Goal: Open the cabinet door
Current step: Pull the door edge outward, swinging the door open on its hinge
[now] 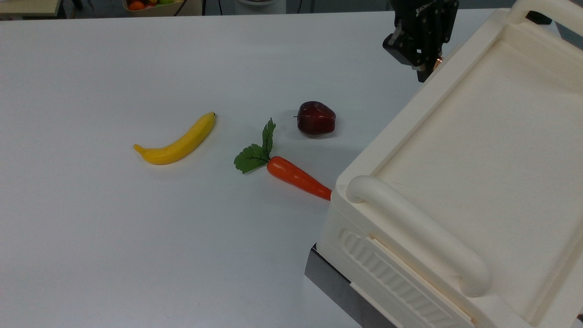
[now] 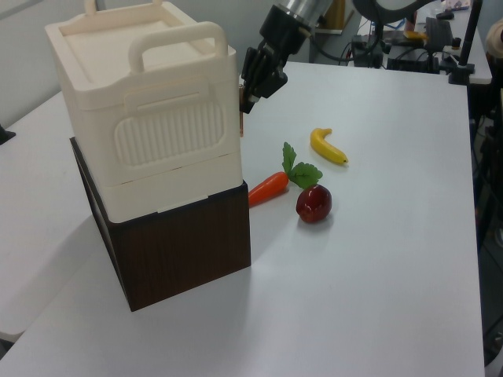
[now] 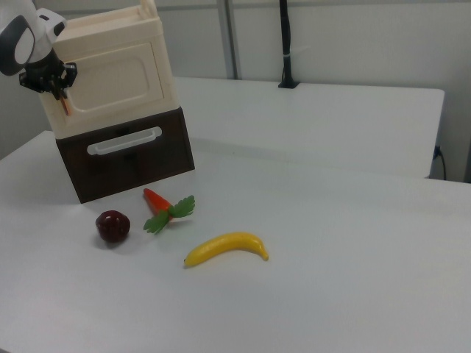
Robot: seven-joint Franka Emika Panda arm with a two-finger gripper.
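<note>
Gripper [image 1: 426, 68]: black, at the cabinet's far corner in the top view; at the left edge of the cream front in the right view [image 3: 55, 88]; fingers nearly shut against the cabinet — cannot tell whether anything is gripped.
Copper handle [image 3: 65, 105]: small vertical bar just below the gripper in the right view; a sliver of copper beside the fingertips in the top view [image 1: 438, 60]; contact with the fingers not clear.
Cabinet door [image 3: 114, 79]: cream panel with a shallow recessed rectangle, on the front face in the right view; looks flush or close to it, gap too small to judge.
Cabinet [image 1: 478, 136]: cream box with a flat recessed top, on the top view's right; ribbed side panel facing the camera in the left view [image 2: 169, 133].
Tubular handle [image 1: 419, 232]: thick, rounded, along the near top edge in the top view.
Dark base [image 3: 125, 158]: brown, under the cream box, with a pale drawer pull [image 3: 124, 141] across it.
Carrot [image 1: 298, 177]: orange, green leaves, tip just beside the cabinet's corner in the top view.
Apple [image 1: 316, 118]: dark red, near the carrot's leaves, apart from them.
Banana [image 1: 177, 141]: yellow, well apart from the cabinet — on the top view's left.
Table [image 1: 136, 250]: white.
</note>
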